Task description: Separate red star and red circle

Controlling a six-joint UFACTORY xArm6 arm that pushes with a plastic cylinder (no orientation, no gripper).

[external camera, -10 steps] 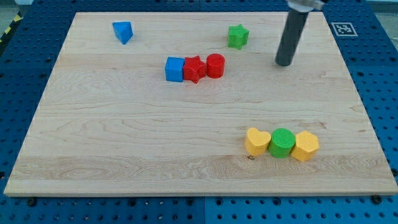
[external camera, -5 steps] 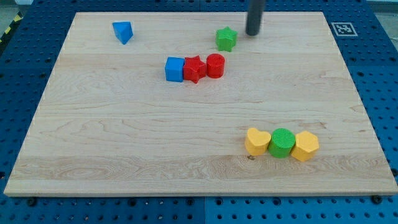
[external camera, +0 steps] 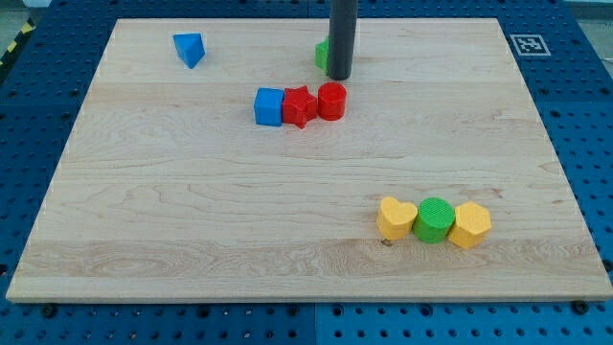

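Note:
The red star [external camera: 299,105] lies in the upper middle of the board, touching the red circle [external camera: 331,101] on its right and a blue cube [external camera: 269,105] on its left. My tip [external camera: 339,76] stands just above the red circle, a small gap apart from it. The rod hides most of a green star [external camera: 322,54], of which only a sliver shows at the rod's left side.
A blue triangular block [external camera: 190,48] sits at the view's top left. A yellow heart [external camera: 396,218], a green circle [external camera: 434,219] and a yellow hexagon [external camera: 469,225] form a touching row at the lower right. The wooden board [external camera: 192,230] lies on a blue pegboard.
My tip moved from the view's upper right leftward, up around the green star, then down to just above the red circle. The green star was pushed left and is now mostly hidden.

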